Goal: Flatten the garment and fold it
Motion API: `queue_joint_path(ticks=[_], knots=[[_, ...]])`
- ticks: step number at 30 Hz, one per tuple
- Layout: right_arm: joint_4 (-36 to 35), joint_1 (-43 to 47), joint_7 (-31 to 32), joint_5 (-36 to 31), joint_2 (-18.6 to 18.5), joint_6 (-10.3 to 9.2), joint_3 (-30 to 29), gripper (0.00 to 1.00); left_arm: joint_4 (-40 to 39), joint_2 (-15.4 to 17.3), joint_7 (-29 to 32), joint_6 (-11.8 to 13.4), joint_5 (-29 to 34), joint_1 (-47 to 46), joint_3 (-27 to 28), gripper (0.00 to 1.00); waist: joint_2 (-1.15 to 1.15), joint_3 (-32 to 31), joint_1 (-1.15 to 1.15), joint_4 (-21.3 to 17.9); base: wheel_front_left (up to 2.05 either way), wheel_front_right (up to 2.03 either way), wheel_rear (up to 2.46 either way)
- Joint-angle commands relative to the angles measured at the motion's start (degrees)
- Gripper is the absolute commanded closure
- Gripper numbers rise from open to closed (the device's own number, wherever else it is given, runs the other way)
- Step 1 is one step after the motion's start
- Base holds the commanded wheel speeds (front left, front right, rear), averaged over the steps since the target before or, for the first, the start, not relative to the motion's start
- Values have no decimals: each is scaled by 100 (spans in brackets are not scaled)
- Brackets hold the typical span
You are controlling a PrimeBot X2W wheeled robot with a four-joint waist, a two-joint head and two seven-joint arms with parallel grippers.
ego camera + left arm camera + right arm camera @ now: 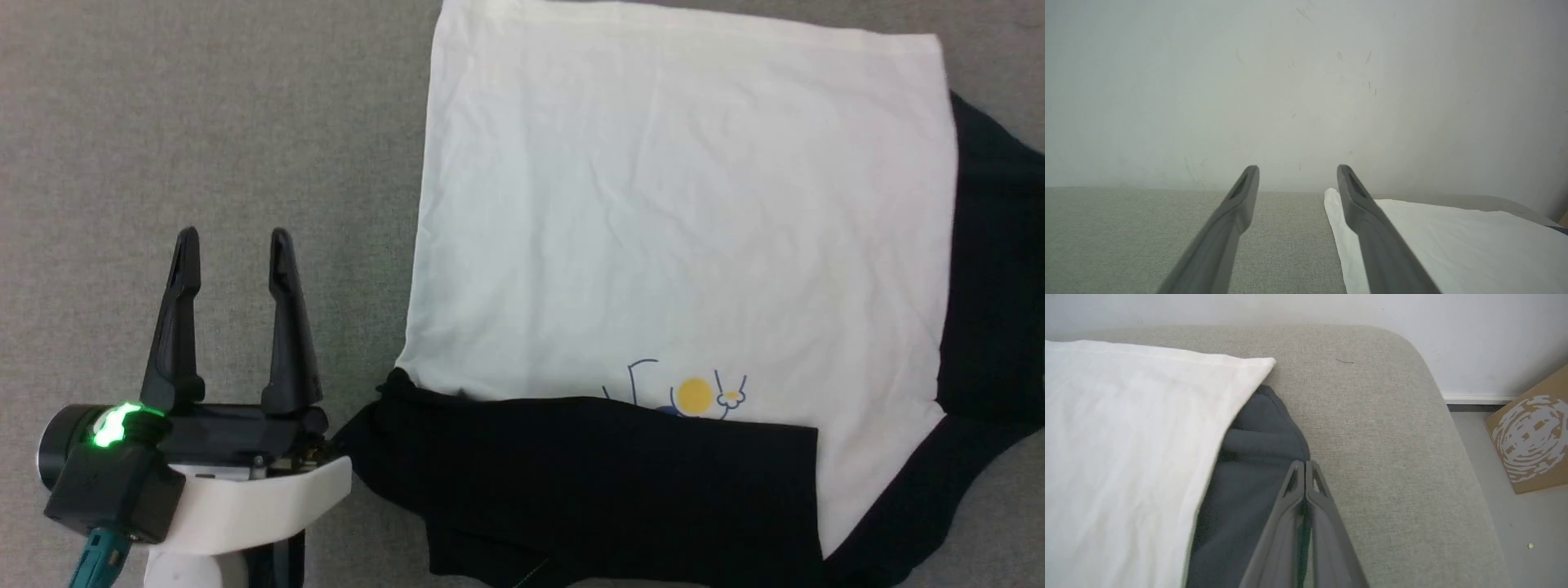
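Possibly I am pinching only the very edge of the shirt's black sleeve, or nothing at all. If I am pulling from so thin a hold, the cloth is likely slipping out, or the white body is bunching rather than spreading flat. My right end effector is sitting fully closed, its tips at the sleeve's right edge, and I cannot tell whether cloth is caught between them. My left end effector is standing wide open, holding nothing, over the bare worktop, with the shirt lying just to its right.
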Motion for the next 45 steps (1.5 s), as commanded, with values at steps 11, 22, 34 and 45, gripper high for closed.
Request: queue_joint_path(ticks=[11,22,34,45], knots=[[90,1821,-218,85,905,-4,-1247,100,16,-47,-27,-61,-78,366,194,0,0,-627,0,-161,0,0,0],[120,1842,-502,-86,1162,-4,-1133,0,49,-48,-27,-146,-45,570,261,0,0,-973,0,-375,0,0,0],[193,1160,-314,-214,675,-4,-1073,0,-312,93,-26,-169,154,474,242,0,0,-465,0,-370,0,0,0],[819,577,-282,-381,792,-4,-1319,0,-403,138,35,-156,256,217,86,0,0,78,0,-80,0,0,0]])
